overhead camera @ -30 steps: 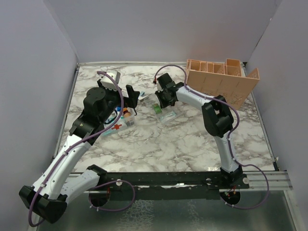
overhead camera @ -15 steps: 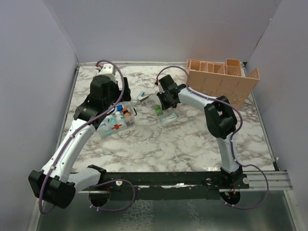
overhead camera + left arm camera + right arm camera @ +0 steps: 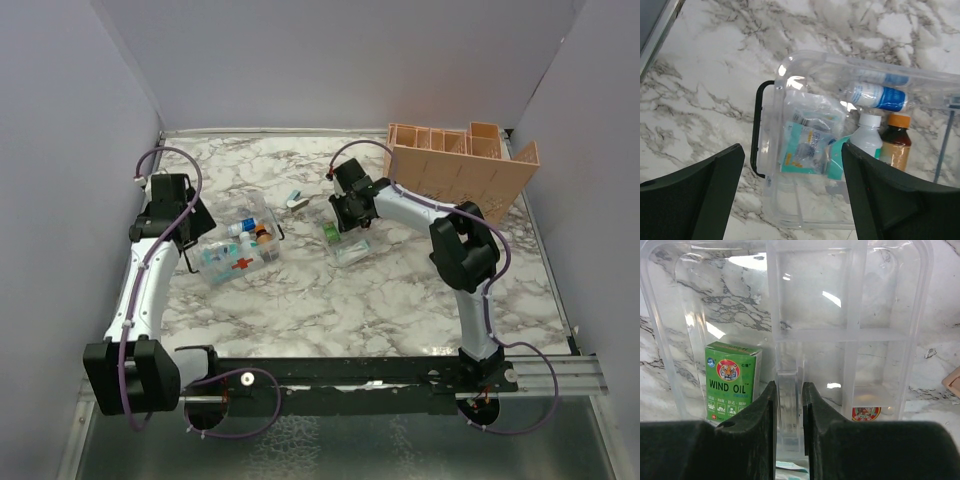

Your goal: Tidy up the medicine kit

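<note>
1. While it lies left of centre on the marble table (image 3: 330, 300), the medicine kit (image 3: 240, 247) has its black handle (image 3: 757, 131) at one short end and a red cross (image 3: 243, 264) on its near side.
2. Through the clear plastic show a white bottle with a blue label (image 3: 877, 96) lying on its side, a white-capped bottle (image 3: 867, 137) just beside an amber bottle with an orange cap (image 3: 896, 145), and a teal-and-white packet (image 3: 807, 150) toward the handle end.
3. Its lid seems to stand raised along the far side, though clear plastic on pale marble makes that hard to be sure of.
4. Above the kit's handle end hangs the left gripper (image 3: 791, 146), jaws spread wide and grasping nothing.
5. Right of the kit and apart from it lies a clear divided tray (image 3: 352, 245); a green box marked WIND OIL (image 3: 732, 377) stands in one compartment, and a small red-labelled item (image 3: 865, 412) sits in another.
6. Clenched on the clear upright tab at the tray's middle is the right gripper (image 3: 788, 400), with both fingers pressed against the plastic.
7. Between kit and tray, farther back, a small white-and-teal item (image 3: 295, 199) lies on the table.
8. At the far right stands a peach slotted organizer (image 3: 460, 170), well apart from the kit.
</note>
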Action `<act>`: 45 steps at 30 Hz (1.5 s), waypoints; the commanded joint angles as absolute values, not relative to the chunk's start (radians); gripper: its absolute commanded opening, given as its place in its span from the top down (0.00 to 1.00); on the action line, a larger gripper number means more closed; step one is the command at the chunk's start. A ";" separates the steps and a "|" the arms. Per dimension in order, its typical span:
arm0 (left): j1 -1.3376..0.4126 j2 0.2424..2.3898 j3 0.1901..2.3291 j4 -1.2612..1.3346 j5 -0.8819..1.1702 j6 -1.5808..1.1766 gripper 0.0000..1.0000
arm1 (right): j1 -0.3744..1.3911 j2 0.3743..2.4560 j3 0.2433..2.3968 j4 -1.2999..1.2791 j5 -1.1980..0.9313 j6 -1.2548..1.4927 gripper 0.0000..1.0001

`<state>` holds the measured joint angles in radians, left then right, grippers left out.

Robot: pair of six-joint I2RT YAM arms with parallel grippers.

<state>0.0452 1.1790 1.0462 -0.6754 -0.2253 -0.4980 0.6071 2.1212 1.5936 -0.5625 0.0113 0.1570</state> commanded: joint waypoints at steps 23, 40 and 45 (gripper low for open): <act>0.121 1.336 0.956 -0.520 0.057 -0.234 0.53 | 0.609 1.911 1.502 -0.495 0.056 0.221 0.99; -0.028 1.343 0.926 -0.475 0.227 -0.136 0.59 | 0.612 1.811 1.644 -0.759 0.035 0.234 0.99; -0.099 1.362 0.938 -0.475 0.244 -0.098 0.60 | 0.613 1.790 1.696 -0.817 0.005 0.206 0.99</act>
<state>-0.0536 1.3445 0.9344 -0.4908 0.1749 -0.1490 0.6079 1.8473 1.6394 -0.7532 0.0364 0.2302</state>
